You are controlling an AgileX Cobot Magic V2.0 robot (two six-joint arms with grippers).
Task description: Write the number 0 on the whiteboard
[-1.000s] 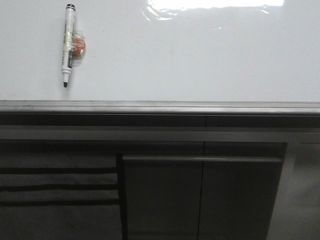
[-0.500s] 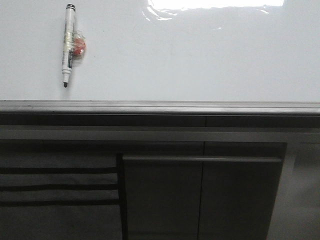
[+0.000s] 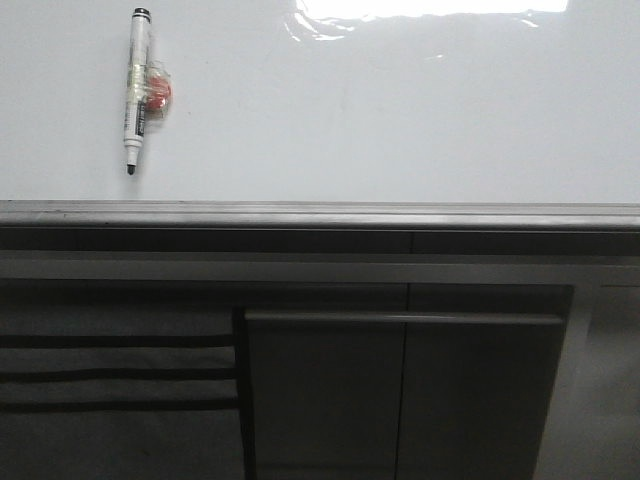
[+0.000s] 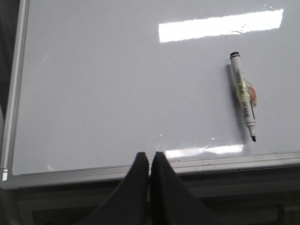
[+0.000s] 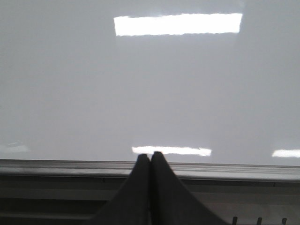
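My left claw [image 4: 149,157] is shut tight, its two dark fingers pressed together with nothing between them. In the left wrist view its tips sit at the bottom middle of the frame, right at the grey edge strip of the whiteboard [image 4: 93,93]. My right claw [image 5: 150,157] is shut the same way and holds nothing. Its tips also sit at the bottom middle of its frame, by the board's edge strip.

The whiteboard is big, white and shiny, with bright bars of light on it. I see no number 0 on it in any view.

A marker [image 4: 243,95] lies flat on the board at the right of the left wrist frame, black tip bare and pointing down the frame. It has a printed label, but the writing is too small for me to read. Something small and red-orange [image 4: 253,95] is stuck to its side under clear wrap.

The front view shows the marker at the upper left and neither claw. That view best shows the dark grey cabinet panels [image 3: 400,400] below the board. The right wrist view shows bare board, with no marker.
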